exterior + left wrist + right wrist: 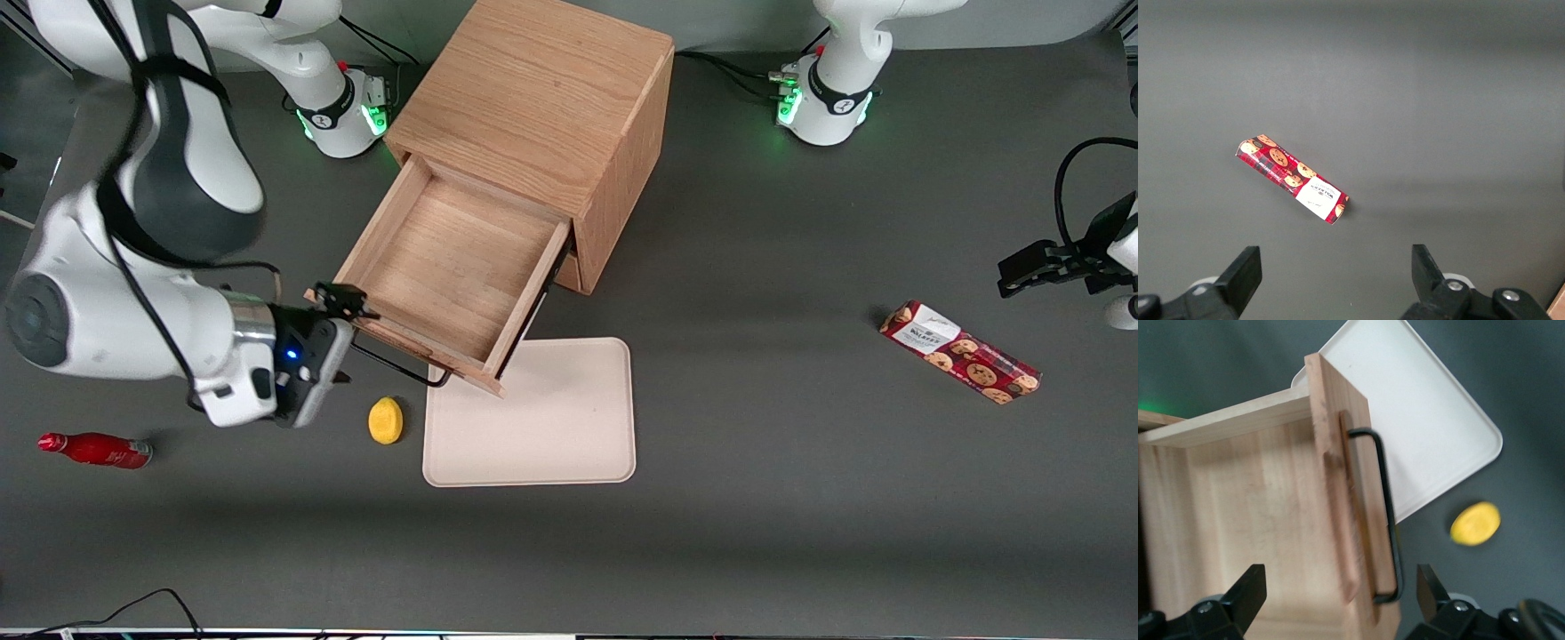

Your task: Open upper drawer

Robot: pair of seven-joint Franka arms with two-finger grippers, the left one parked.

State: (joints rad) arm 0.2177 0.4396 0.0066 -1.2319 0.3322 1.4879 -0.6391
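Observation:
The upper drawer of the light oak cabinet stands pulled far out, and its shallow wooden tray is bare. Its thin black wire handle runs along the front panel. My right gripper is open at the end of the drawer front nearest the working arm. In the right wrist view the open gripper straddles the front panel of the drawer and the end of the handle, with one fingertip over the tray. The fingers grip nothing. The lower drawer is hidden beneath the upper one.
A cream tray lies on the table under the drawer's front corner, also in the right wrist view. A yellow lemon lies beside it, close to my gripper. A red bottle lies toward the working arm's end, a cookie box toward the parked arm's.

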